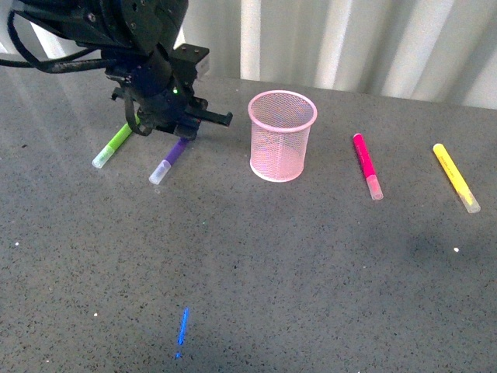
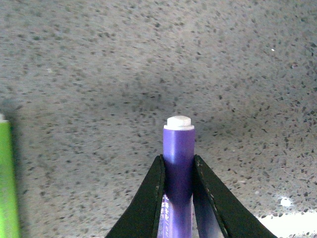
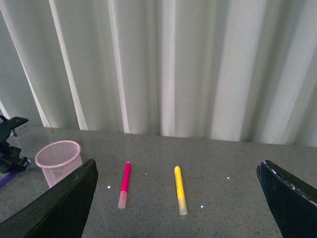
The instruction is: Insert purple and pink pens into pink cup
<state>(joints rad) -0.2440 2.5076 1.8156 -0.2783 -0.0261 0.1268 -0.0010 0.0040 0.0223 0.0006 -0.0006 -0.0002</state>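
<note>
My left gripper is shut on the purple pen, low over the grey table left of the pink cup. In the left wrist view both black fingers press on the purple barrel, whose white end points away. The pen slopes toward me, its pale cap lowest. The pink pen lies flat to the right of the cup and shows in the right wrist view as well. My right gripper stands wide open with nothing between its fingers, away from the table top.
A lime-green marker lies just left of the left gripper, its barrel also at the edge of the left wrist view. A yellow marker lies at the far right. A pale corrugated wall closes the back of the table.
</note>
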